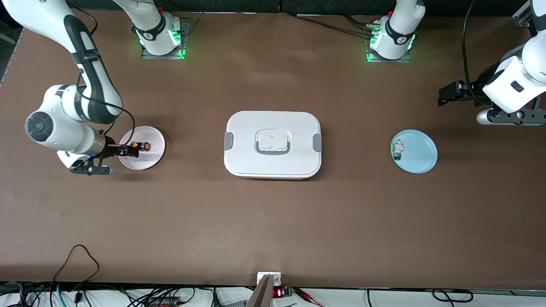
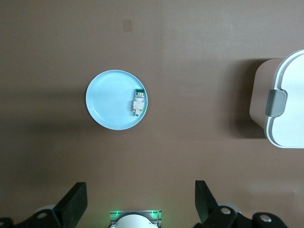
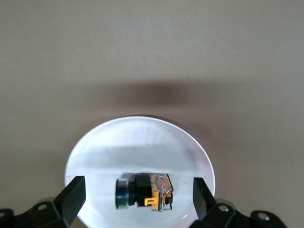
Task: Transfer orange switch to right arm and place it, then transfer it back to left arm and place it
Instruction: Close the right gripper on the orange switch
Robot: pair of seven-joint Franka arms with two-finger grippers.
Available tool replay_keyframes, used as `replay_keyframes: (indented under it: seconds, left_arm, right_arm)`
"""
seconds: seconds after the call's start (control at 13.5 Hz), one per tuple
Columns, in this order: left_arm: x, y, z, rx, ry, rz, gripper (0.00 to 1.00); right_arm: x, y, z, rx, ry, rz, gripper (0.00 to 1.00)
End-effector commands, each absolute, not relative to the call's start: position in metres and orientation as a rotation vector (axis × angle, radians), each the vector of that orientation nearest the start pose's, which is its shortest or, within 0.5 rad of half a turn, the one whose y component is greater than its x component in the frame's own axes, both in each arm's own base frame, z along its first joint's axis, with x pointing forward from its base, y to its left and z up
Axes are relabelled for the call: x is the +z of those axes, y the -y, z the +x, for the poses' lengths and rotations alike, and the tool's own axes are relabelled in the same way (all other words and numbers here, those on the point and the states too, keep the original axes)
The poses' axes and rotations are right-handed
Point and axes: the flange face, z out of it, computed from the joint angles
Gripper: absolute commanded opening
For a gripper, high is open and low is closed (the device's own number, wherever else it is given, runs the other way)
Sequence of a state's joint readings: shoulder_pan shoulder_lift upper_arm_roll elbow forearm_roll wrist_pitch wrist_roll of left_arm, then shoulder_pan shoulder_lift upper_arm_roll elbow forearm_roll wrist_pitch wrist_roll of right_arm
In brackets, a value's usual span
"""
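The orange switch [image 1: 143, 146], black with an orange end, lies on its side on a pink plate [image 1: 150, 160] toward the right arm's end of the table. My right gripper [image 1: 129, 149] is open low over this plate. In the right wrist view the switch [image 3: 145, 191] lies between the two spread fingers [image 3: 73, 190], untouched, on the plate [image 3: 142, 137]. My left gripper [image 1: 452, 93] is open and empty, held over bare table toward the left arm's end. The white box [image 1: 273, 143] stands closed at the table's middle, between the two plates.
A light blue plate [image 1: 420, 155] near the left arm's end holds a small white part with a green end [image 1: 397, 150]. The left wrist view shows this plate [image 2: 107, 99], the part [image 2: 138, 101] and the box's end [image 2: 287, 104]. My left gripper [image 2: 140, 190] is spread wide.
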State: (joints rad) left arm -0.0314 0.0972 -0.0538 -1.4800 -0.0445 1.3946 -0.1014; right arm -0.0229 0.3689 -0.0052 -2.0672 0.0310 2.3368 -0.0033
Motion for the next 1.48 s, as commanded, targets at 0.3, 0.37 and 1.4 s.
replay_keyframes:
  seconds: [0.3, 0.37, 1.4]
  left_arm:
    - [0.605, 0.053, 0.557, 0.296, 0.004, -3.153, 1.00]
    - [0.605, 0.053, 0.557, 0.294, 0.006, -3.154, 1.00]
    - [0.607, 0.054, 0.557, 0.286, 0.006, -3.155, 1.00]
  right_arm:
    - [0.209, 0.009, 0.548, 0.157, -0.093, -3.103, 1.00]
    - [0.204, 0.008, 0.547, 0.171, -0.089, -3.103, 1.00]
    - [0.171, 0.012, 0.538, 0.262, -0.036, -3.093, 0.69]
